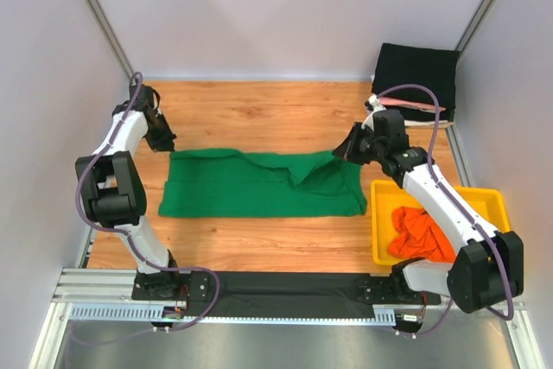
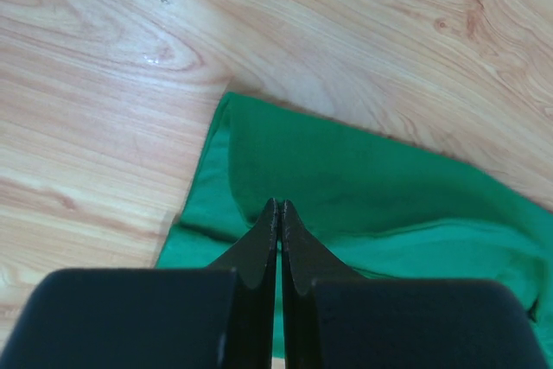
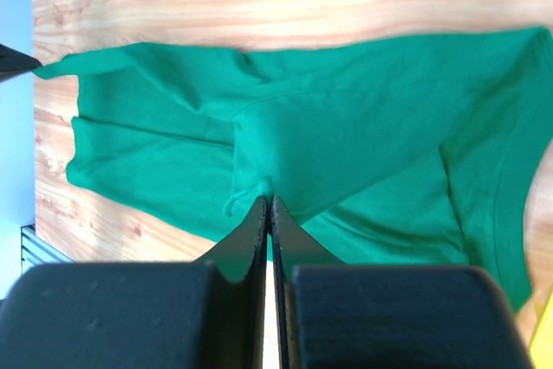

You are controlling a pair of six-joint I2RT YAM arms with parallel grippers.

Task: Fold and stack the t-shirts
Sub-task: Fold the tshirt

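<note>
Only the top view shows the orange t-shirt [image 1: 419, 235] inside the yellow tray [image 1: 480, 203]. Both arms bend inward; the left gripper [image 1: 165, 142] and right gripper [image 1: 345, 153] each pinch the green t-shirt [image 1: 251, 189].

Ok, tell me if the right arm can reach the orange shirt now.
Probably, once freed: the orange shirt lies uncovered in the yellow tray, but the right gripper pinches the green shirt.

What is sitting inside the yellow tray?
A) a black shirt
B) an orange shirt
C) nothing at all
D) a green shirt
B: a crumpled orange shirt lies in the yellow tray, while the green shirt is out on the table.
</note>
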